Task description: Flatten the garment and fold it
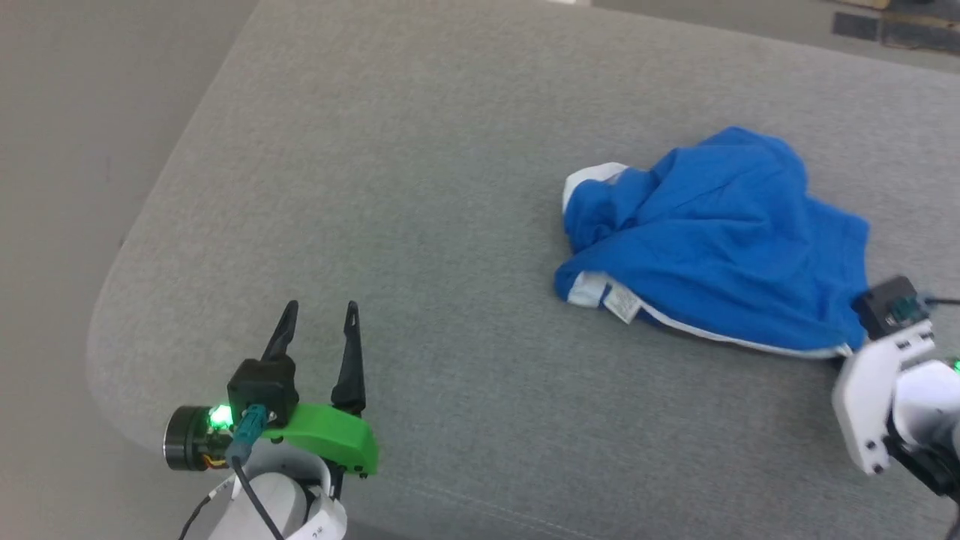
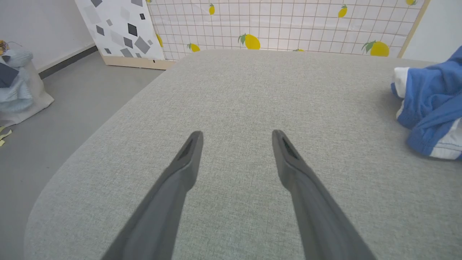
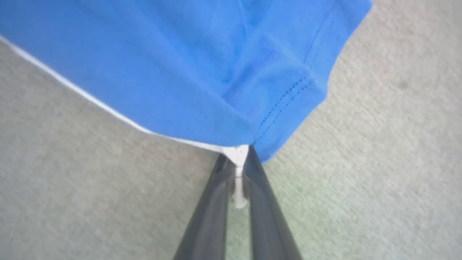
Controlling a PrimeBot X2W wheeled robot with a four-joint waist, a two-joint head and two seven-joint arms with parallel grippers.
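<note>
The garment (image 1: 720, 240), bright blue shorts with white trim and a small white label (image 1: 622, 304), lies crumpled on the right part of the grey cushion (image 1: 420, 210). In the right wrist view my right gripper (image 3: 236, 157) is shut on the white-trimmed corner of the garment (image 3: 202, 72), with a strip of trim pinched between the fingers. Its white wrist (image 1: 892, 390) sits at the garment's near right corner. My left gripper (image 1: 321, 309) stands open over bare cushion at the lower left, far from the shorts. The garment (image 2: 429, 108) lies at the right edge of the left wrist view.
The cushion's rounded left edge (image 1: 135, 247) drops to grey floor. Beyond the far edge stands a lemon-print grid panel (image 2: 288, 25) beside a panel with grey shapes (image 2: 119, 29). A pile of pale cloth (image 2: 16, 83) lies on the floor at left.
</note>
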